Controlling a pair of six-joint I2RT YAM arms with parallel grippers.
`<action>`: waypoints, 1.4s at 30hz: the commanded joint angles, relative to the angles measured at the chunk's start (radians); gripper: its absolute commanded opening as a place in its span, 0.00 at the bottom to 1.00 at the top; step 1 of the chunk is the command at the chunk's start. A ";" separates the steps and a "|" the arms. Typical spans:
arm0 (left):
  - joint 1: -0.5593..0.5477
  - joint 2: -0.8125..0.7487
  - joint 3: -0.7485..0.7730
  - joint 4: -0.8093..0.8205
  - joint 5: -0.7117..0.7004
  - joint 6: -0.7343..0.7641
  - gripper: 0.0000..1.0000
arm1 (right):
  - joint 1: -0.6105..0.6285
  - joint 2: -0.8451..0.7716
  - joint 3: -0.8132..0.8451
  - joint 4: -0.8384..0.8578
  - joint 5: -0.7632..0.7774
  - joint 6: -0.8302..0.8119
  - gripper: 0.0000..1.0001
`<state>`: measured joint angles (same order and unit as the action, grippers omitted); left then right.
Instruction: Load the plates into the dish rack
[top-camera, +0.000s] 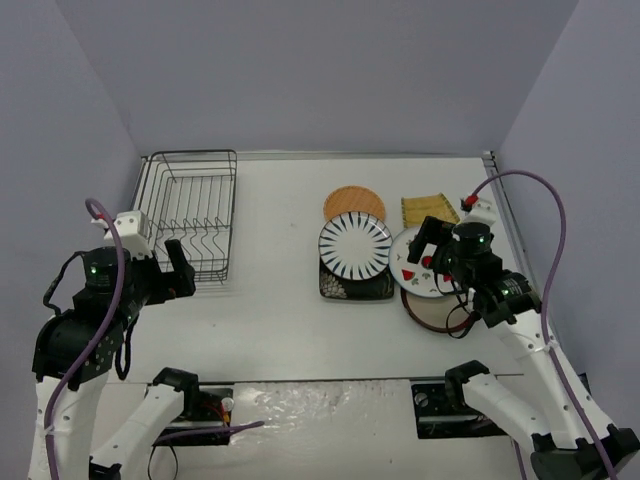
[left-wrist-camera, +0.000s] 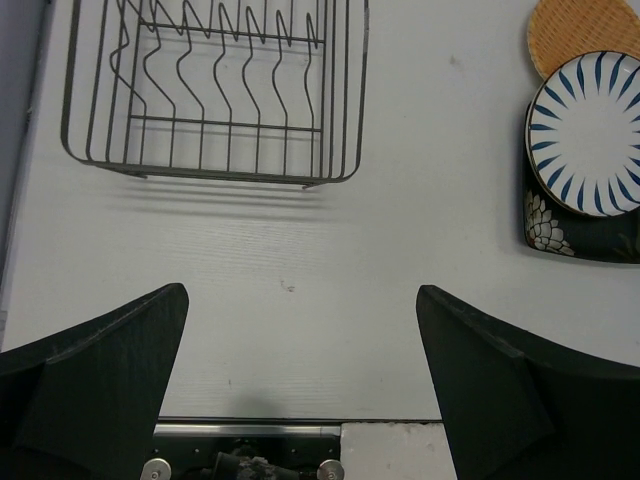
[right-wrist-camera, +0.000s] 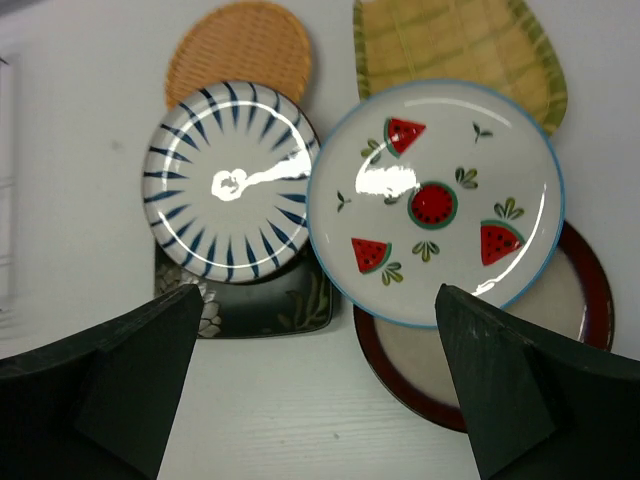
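The black wire dish rack (top-camera: 232, 215) stands empty at the far left, also in the left wrist view (left-wrist-camera: 215, 175). Six plates cluster at the right: orange round (right-wrist-camera: 240, 50), yellow-green oblong (right-wrist-camera: 455, 45), white with dark radial stripes (right-wrist-camera: 225, 180) lying on the dark patterned square (right-wrist-camera: 270, 305), and the watermelon plate (right-wrist-camera: 435, 200) overlapping the dark-red-rimmed cream plate (right-wrist-camera: 590, 300). My left gripper (left-wrist-camera: 302, 292) is open and empty over bare table near the rack's front edge. My right gripper (right-wrist-camera: 320, 292) is open and empty, hovering above the watermelon plate's near edge.
Grey walls close in the table on three sides. A metal rail and the arm bases (top-camera: 200, 405) lie along the near edge. White tabletop (top-camera: 280, 250) lies between the rack and the plates.
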<state>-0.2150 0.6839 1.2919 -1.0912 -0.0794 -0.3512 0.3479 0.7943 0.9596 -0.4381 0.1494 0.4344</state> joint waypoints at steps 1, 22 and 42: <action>-0.001 0.036 -0.024 0.146 0.101 -0.024 0.97 | -0.118 0.057 -0.140 0.136 -0.083 0.150 1.00; -0.053 0.039 -0.171 0.231 0.217 -0.043 0.97 | -0.738 0.170 -0.606 0.642 -0.556 0.254 0.92; -0.053 0.069 -0.191 0.274 0.222 -0.026 0.97 | -0.742 0.454 -0.733 1.074 -0.721 0.266 0.70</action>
<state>-0.2619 0.7367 1.0798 -0.8851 0.1336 -0.3791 -0.3869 1.2200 0.2530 0.6006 -0.5448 0.7043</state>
